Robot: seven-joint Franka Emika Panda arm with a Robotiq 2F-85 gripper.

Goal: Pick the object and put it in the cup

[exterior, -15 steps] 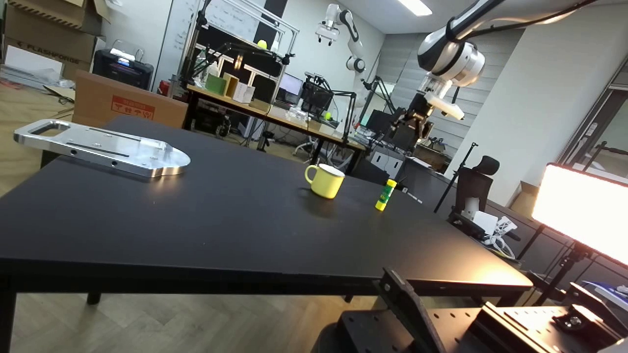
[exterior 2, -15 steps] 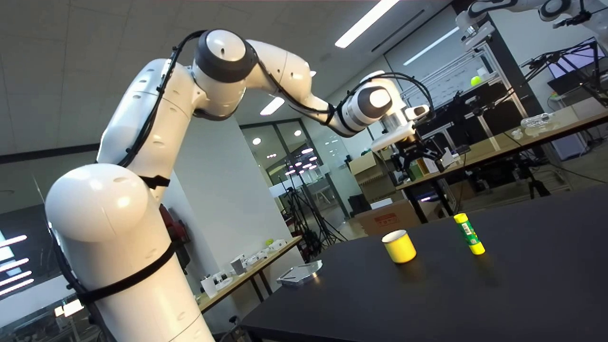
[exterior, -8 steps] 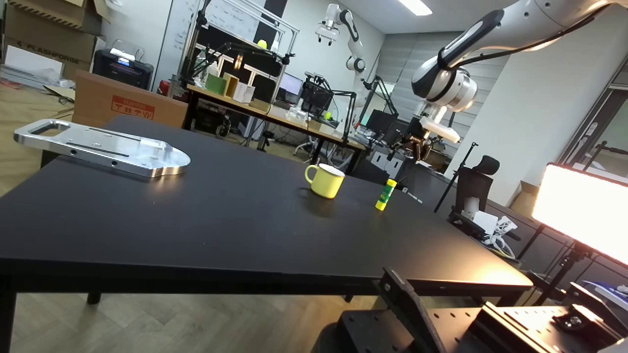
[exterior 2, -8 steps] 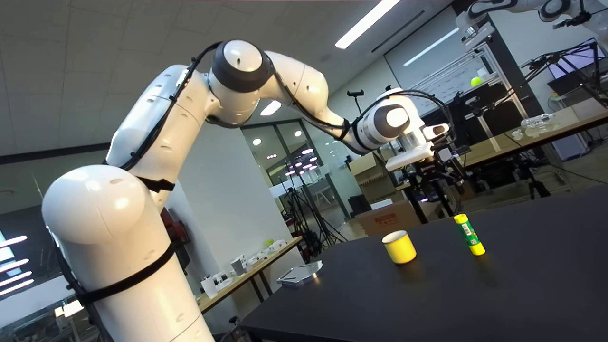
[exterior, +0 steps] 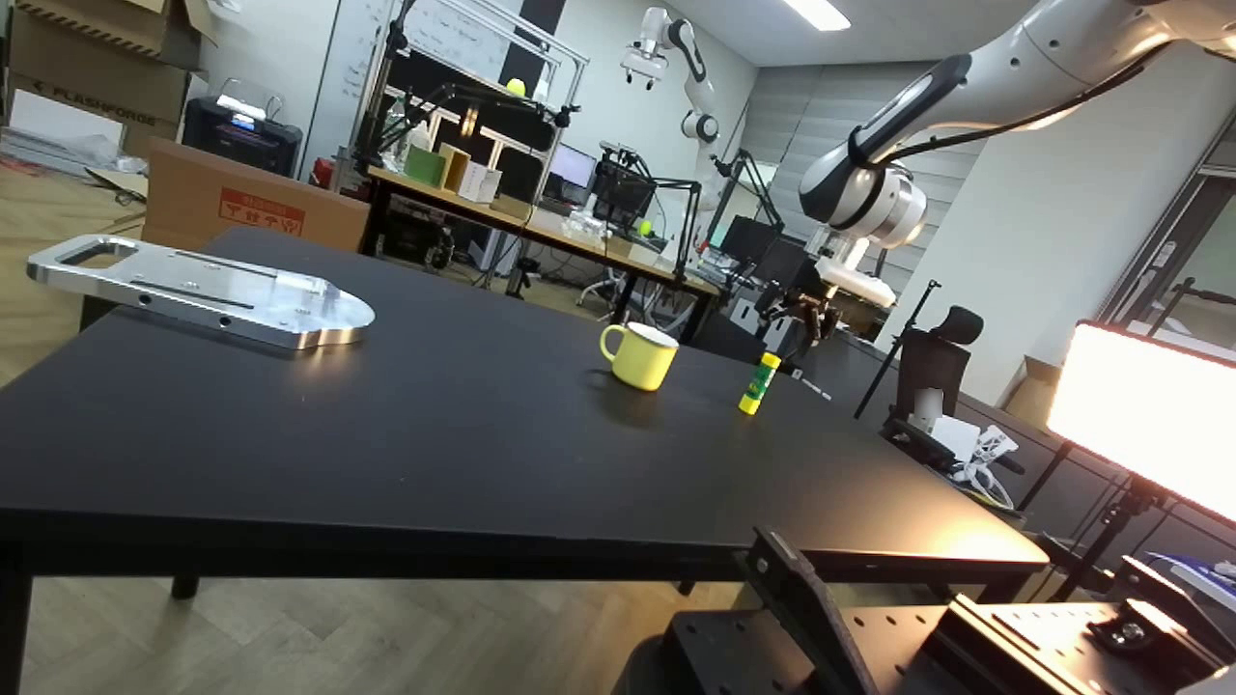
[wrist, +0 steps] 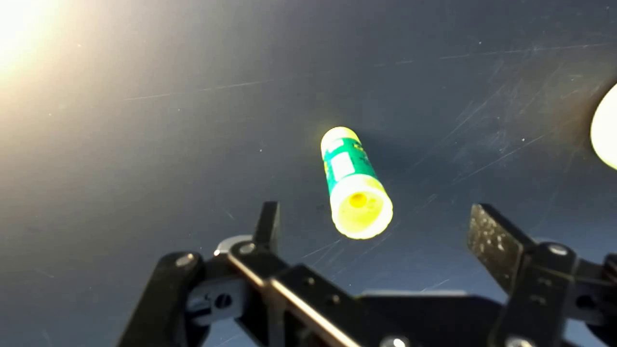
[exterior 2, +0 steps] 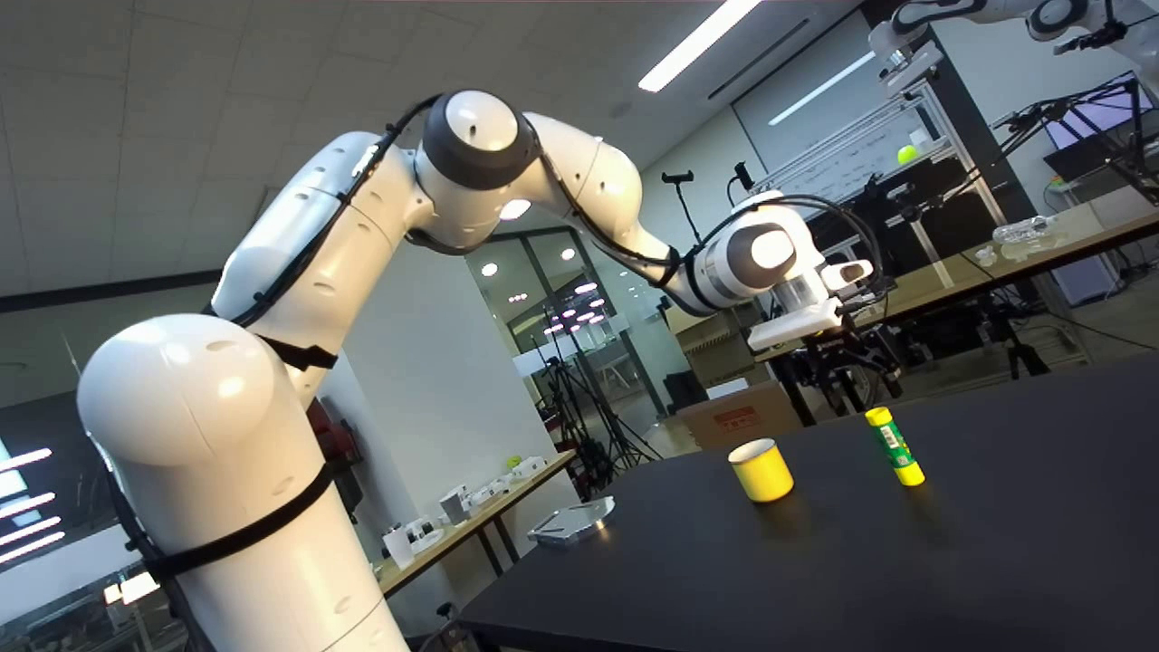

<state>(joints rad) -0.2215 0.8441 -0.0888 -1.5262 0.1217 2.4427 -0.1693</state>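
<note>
The object, a yellow and green glue-stick-like tube (exterior: 760, 384) (exterior 2: 895, 445), stands upright on the black table in both exterior views. In the wrist view the tube (wrist: 347, 166) is seen from above, its hollow yellow end towards the camera. The cup, a squat yellow mug (exterior: 644, 357) (exterior 2: 763, 471), stands upright beside it; its handle points away from the tube. Only a pale edge of the mug (wrist: 608, 127) shows at the right of the wrist view. My gripper (wrist: 375, 206) (exterior: 794, 333) (exterior 2: 865, 400) is open and empty above the tube, apart from it, fingertips on either side in the wrist view.
A silver metal plate (exterior: 203, 290) (exterior 2: 572, 522) lies at the table's far end from the tube. The black table (exterior: 435, 454) has an edge close behind the tube. A bright lamp panel (exterior: 1149, 415) stands beside the table. A dark metal mount (exterior: 811, 618) is in the foreground.
My arm and gripper have come down towards the table and closer to the tube. The tube and the mug have not moved. The gripper has stayed clear of both.
</note>
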